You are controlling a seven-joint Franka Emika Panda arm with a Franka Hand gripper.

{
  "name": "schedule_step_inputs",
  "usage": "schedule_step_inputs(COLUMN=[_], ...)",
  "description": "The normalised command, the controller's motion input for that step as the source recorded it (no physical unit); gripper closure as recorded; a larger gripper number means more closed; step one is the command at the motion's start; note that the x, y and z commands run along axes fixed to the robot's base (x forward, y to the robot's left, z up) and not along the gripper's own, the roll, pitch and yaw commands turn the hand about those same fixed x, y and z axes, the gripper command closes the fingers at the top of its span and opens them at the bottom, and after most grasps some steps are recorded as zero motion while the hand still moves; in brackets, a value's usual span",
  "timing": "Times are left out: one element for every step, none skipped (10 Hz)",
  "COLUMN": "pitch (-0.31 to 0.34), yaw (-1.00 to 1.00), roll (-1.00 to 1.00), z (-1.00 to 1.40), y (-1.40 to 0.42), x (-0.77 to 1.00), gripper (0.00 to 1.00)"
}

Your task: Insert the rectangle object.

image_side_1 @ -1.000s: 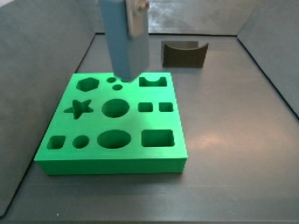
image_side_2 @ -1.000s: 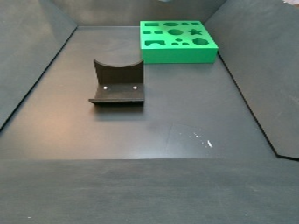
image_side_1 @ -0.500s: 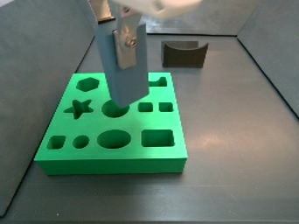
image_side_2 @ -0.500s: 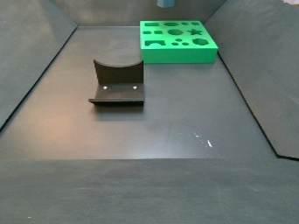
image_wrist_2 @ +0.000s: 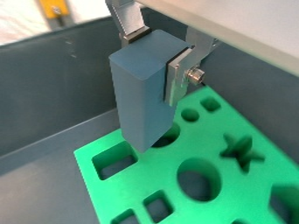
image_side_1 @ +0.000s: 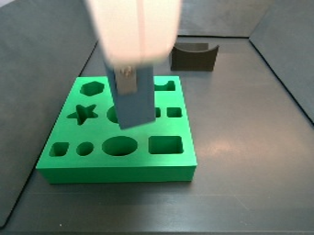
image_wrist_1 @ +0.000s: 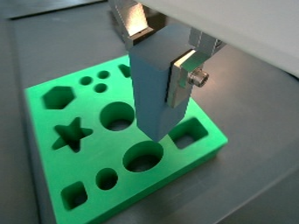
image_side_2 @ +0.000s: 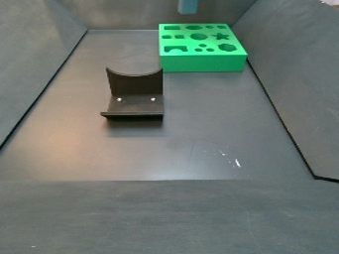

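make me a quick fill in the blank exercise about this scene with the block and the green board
1. The gripper, above the green board, holds the rectangle object ____.
2. The board's colour is ____.
3. The dark fixture stands on the ____, apart from the board.

Missing words: upright; green; floor

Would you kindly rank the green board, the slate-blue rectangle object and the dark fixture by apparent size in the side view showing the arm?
1. Green board
2. Rectangle object, held upright in the gripper
3. Fixture, though it stands farther back
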Motion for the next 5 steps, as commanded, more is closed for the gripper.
schedule_step_inputs(pitch=[0.0, 0.0, 0.0, 0.0, 0.041], yaw=[-0.91, -0.93, -0.87, -0.78, -0.63], roll=[0.03, 0.01, 0.01, 0.03, 0.07], z=[-0.41, -0.37, -0.35, -0.37, -0.38], y=[-0.08, -0.09, -0.1, -0.13, -0.13], x=[0.15, 0.12, 0.19, 0.27, 0.36], gripper=[1.0, 1.0, 1.0, 1.0, 1.0])
